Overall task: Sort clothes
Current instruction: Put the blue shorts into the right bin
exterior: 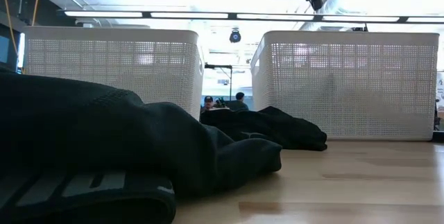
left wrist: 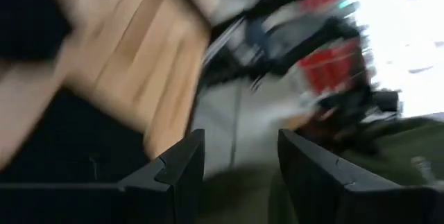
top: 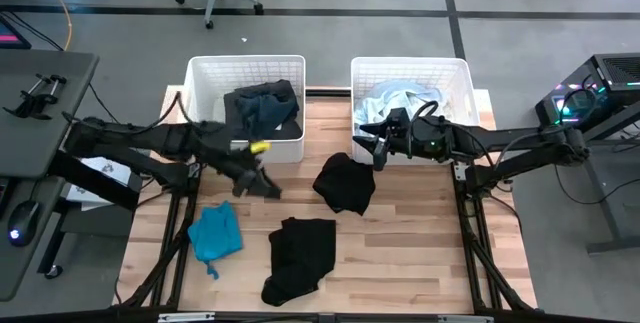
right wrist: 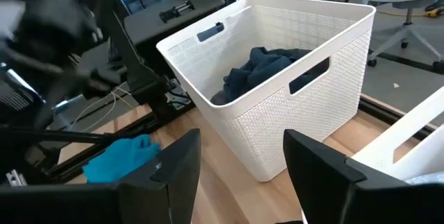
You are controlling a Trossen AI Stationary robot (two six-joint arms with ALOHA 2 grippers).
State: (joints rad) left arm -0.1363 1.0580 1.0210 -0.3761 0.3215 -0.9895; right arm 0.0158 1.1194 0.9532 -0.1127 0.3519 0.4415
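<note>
My left gripper (top: 268, 189) is open and empty above the table, between the left basket (top: 246, 66) and a black garment (top: 300, 253) near the front. Another black garment (top: 346, 181) lies at the table's middle, and a teal garment (top: 215, 233) lies at the front left. Dark grey and navy clothes (top: 264, 108) lie in the left basket; pale grey-blue clothes (top: 385, 103) lie in the right basket (top: 455, 73). My right gripper (top: 378, 149) is open and empty at the right basket's near left corner. Its wrist view shows the left basket (right wrist: 277, 78) and the teal garment (right wrist: 118, 158).
The two white lattice baskets stand side by side at the table's far edge. In the low view a black garment (exterior: 104, 148) fills the near left and hides that side. Bare wood shows at the front right (top: 420, 263). Desks and equipment stand off both table sides.
</note>
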